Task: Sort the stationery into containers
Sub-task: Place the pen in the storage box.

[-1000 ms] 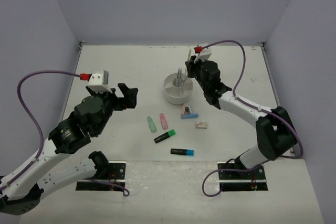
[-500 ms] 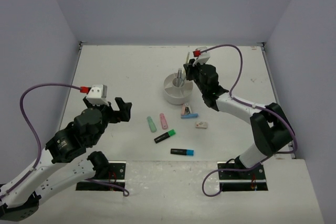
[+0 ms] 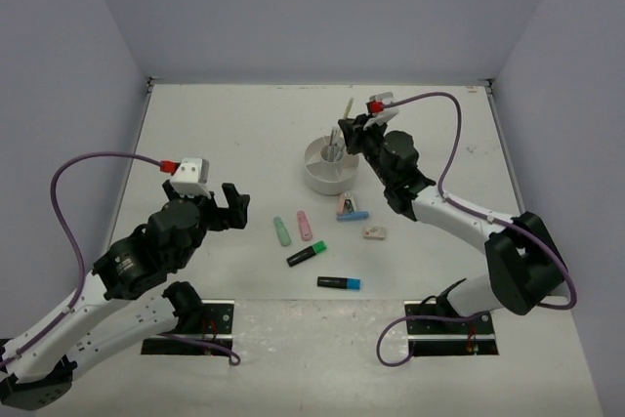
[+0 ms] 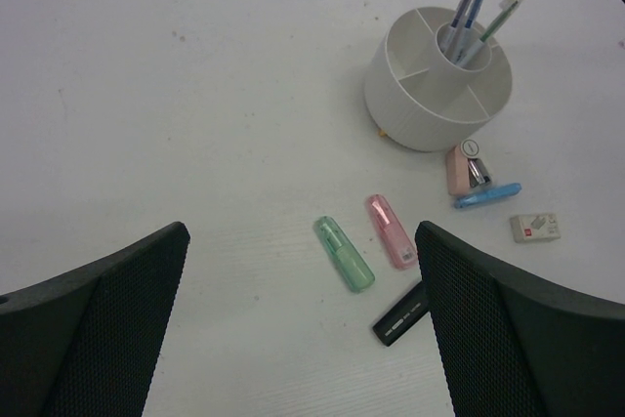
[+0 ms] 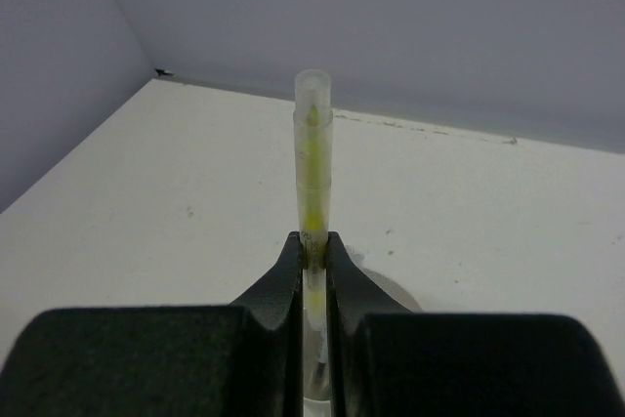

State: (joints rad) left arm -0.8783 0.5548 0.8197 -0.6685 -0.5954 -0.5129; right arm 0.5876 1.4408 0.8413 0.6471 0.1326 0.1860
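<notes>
Yellow pen [image 5: 312, 163] pinched in right jaws over organiser [image 4: 420, 109] cup; left jaws wide apart, empty, desk's [image 4: 195, 95] left half.

White table [image 3: 215, 134], a few scuffs, boxed in by plain grey-lavender walls [image 3: 312, 7] on three sides. Even, diffuse light, soft shadows only.

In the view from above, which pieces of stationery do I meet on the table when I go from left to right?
mint marker → pink marker → green-capped black marker → blue-capped black marker → small pink item → blue marker → eraser
</notes>
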